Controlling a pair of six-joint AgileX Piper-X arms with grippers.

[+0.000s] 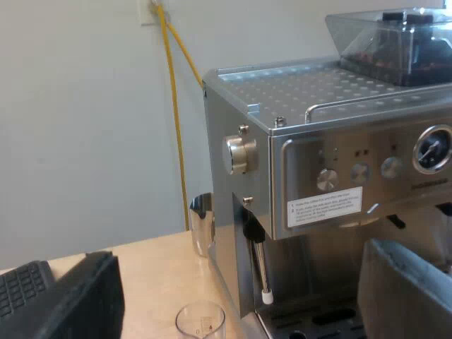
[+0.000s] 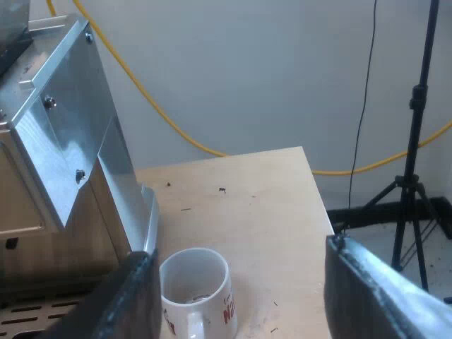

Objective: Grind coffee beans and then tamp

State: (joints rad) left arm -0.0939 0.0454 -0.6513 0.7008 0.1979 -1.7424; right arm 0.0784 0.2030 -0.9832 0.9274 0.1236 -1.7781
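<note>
The steel espresso machine (image 1: 332, 183) stands close ahead of my left gripper (image 1: 236, 282), with its dark bean hopper (image 1: 395, 42) holding beans on top. Its steam wand (image 1: 260, 268) hangs at the near corner, and a clear measuring glass (image 1: 200, 321) stands on the table just below that corner. My left gripper is open, with nothing held between its wide-set black fingers (image 1: 70, 300). A white mug (image 2: 195, 289) with red lettering stands upright by the machine's side panel (image 2: 78, 141). My right gripper (image 2: 240, 275) hovers open just above and beside this mug.
A shiny metal jug (image 1: 201, 224) stands on the table behind the machine's corner. A yellow cable (image 1: 175, 106) runs down the wall. Beyond the table's edge (image 2: 318, 191) a black tripod stand (image 2: 417, 141) rises from the floor. Bare wood table (image 2: 247, 205) lies past the mug.
</note>
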